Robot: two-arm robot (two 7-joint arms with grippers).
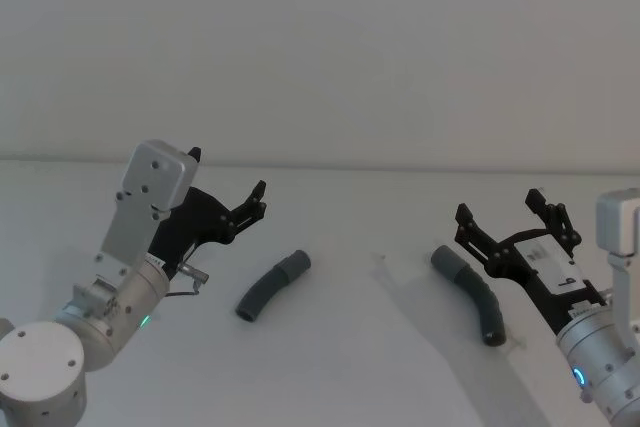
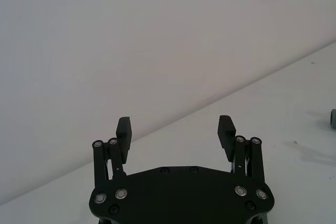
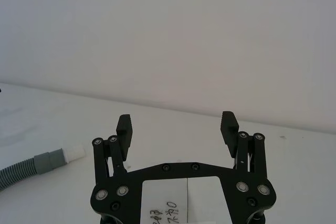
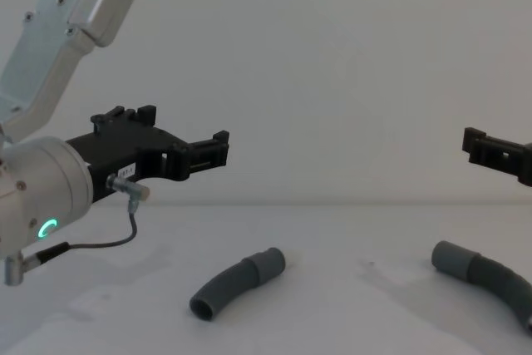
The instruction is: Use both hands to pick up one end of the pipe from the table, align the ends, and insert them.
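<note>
Nothing is done yet — one pipe piece (image 1: 270,287) lies lower centre on the table (image 1: 350,367), the other pipe piece (image 1: 470,292) well apart at lower right, the left gripper (image 1: 228,177) and right gripper (image 1: 500,209) hovering nearby, jaws spread and empty — grasping, aligning, inserting remain.

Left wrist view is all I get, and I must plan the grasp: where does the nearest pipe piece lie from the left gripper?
Observer: In the head view the left pipe piece lies on the table, right of the hovering left gripper and apart from it.
Operator: And the other piece?
Observer: The right pipe piece lies on the table, left of the open right gripper.
Operator: Which one has the whitish tip?
Observer: The left pipe piece; the right wrist view shows the whitish tip.
</note>
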